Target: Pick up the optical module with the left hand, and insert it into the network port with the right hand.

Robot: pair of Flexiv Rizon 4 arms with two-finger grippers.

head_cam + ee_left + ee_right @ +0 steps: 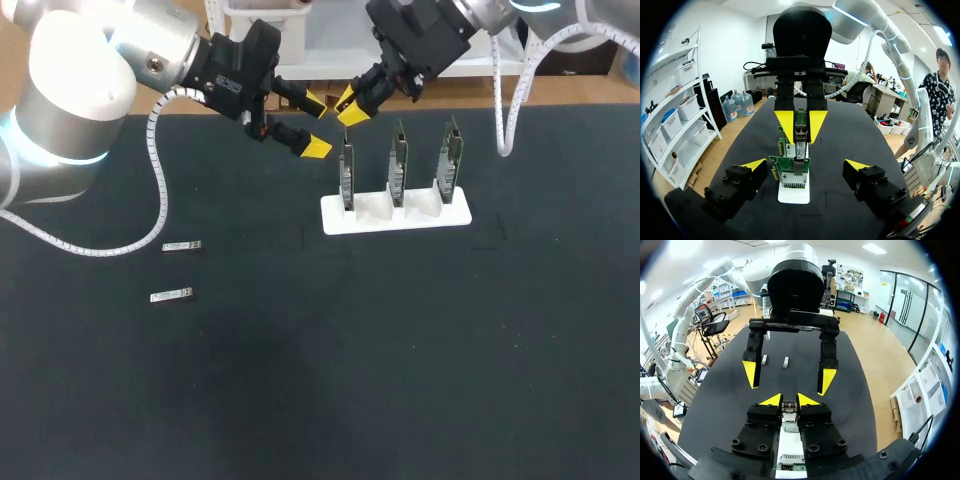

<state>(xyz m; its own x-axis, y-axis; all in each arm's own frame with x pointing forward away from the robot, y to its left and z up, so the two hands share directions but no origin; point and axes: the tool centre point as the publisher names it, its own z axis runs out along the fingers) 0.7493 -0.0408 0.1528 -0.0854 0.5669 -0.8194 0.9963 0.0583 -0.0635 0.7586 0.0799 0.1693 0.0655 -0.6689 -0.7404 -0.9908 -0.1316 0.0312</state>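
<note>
My right gripper (350, 108) hangs just above the leftmost network card (347, 172), shut on a small silver optical module (789, 409) that points down at the card's top edge. In the left wrist view the module (801, 134) sits between the right arm's yellow fingertips (786, 124), right over the card (790, 171). My left gripper (315, 124) stands open and empty just left of the right one, its fingers straddling the stand's line of cards. The right wrist view shows the left gripper's fingertips (751, 374) spread wide ahead of my right gripper (789, 401).
A white stand (420, 215) holds three upright network cards side by side. Two spare optical modules (182, 245) (171, 295) lie on the dark table at the left. In the right wrist view those modules (764, 360) (786, 362) lie beyond the left gripper.
</note>
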